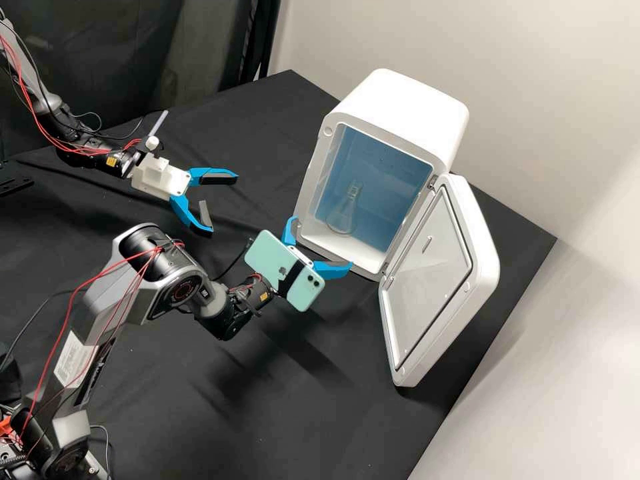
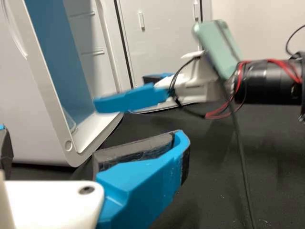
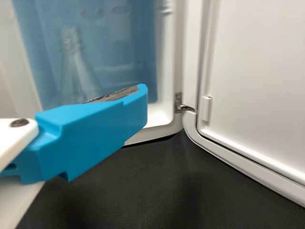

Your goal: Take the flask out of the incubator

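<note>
A clear glass flask (image 1: 346, 209) stands upright inside the white incubator (image 1: 407, 107), against its blue back wall. The door (image 1: 437, 280) hangs wide open to the right. My right gripper (image 1: 311, 250) is open at the lower front edge of the opening, just short of the flask, nothing between its blue fingers. In the right wrist view one finger (image 3: 95, 124) lies before the flask (image 3: 76, 67). My left gripper (image 1: 217, 199) is open and empty over the bench, well left of the incubator. The left wrist view shows its finger (image 2: 143, 171), the incubator rim (image 2: 47, 90) and the right gripper (image 2: 121, 90).
A mint-green phone (image 1: 283, 270) is strapped on the right arm's wrist, also seen from the left wrist (image 2: 219, 43). Red cables run along both arms. The black bench (image 1: 267, 400) ends close behind and right of the incubator, by a white wall.
</note>
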Tool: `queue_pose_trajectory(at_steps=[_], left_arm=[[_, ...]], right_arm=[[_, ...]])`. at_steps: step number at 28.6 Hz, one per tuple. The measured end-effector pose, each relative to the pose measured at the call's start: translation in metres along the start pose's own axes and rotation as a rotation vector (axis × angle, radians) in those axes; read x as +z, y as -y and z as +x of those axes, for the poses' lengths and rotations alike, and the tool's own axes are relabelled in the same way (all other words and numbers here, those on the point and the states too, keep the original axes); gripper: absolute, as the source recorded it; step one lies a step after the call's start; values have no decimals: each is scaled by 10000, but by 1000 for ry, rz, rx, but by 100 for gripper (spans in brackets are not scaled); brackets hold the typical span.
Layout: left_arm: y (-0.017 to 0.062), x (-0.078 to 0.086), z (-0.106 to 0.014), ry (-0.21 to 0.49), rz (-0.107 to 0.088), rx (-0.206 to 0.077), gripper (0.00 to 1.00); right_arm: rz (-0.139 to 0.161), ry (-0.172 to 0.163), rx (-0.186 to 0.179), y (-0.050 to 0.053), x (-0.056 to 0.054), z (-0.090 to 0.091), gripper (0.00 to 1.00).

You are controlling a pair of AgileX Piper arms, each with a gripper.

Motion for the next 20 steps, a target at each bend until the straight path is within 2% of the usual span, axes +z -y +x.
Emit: queue_pose_trajectory(at_steps=[1, 4, 6, 8, 11, 13, 20], left_arm=[[0, 0, 0, 0, 0, 0, 100], [0, 0, 0, 0, 0, 0, 100], [0, 0, 0, 0, 0, 0, 100], [0, 0, 0, 0, 0, 0, 100], [0, 0, 0, 0, 0, 0, 100], [0, 0, 0, 0, 0, 0, 100], [5, 37, 3, 11, 5, -1, 100]], right_arm=[[-35, -4, -8, 39, -7, 18, 100], [-89, -3, -27, 118, 11, 69, 100], [-96, 13, -42, 135, 32, 81, 100], [-108, 31, -40, 140, 56, 97, 100], [-165, 58, -27, 131, 86, 97, 100], [-189, 69, -19, 107, 111, 95, 100], [-190, 109, 11, -15, 241, 81, 100]])
